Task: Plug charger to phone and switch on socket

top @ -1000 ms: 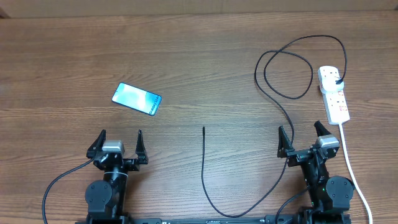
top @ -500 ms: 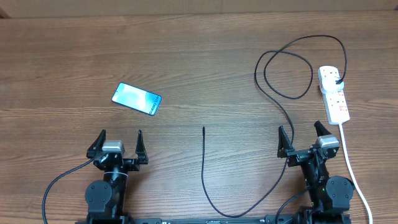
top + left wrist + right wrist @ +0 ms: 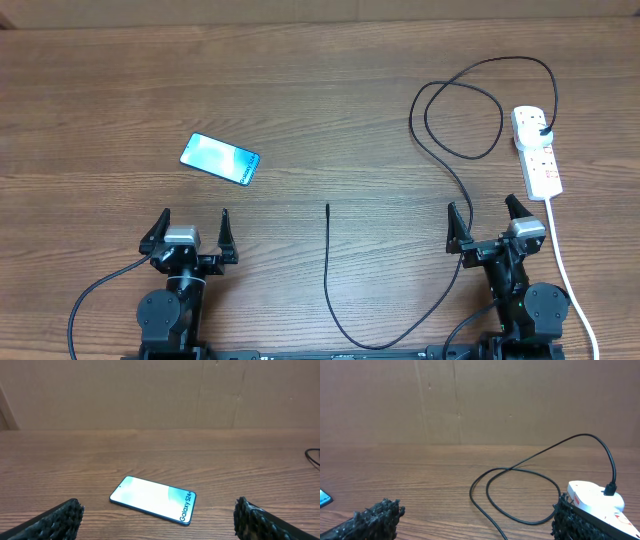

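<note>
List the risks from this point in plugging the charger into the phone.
1. The charger tip lies flat on the table; a pinch may slip off it.
2. The phone lies loose and askew; pushing the tip in could slide it.
3. The charger cable runs close past the right end effector; reaching for the socket may snag it.

The desk is showing matt brown wood grain, faintly ridged. The phone is gleaming with a smooth, glossy screen in a dark frame. The charger is looking like matt black rubbery cable. The socket is showing smooth white plastic. The pads of the left tool and right tool are looking black, rough and knobbly. The back wall is looking like dull brown cardboard.
</note>
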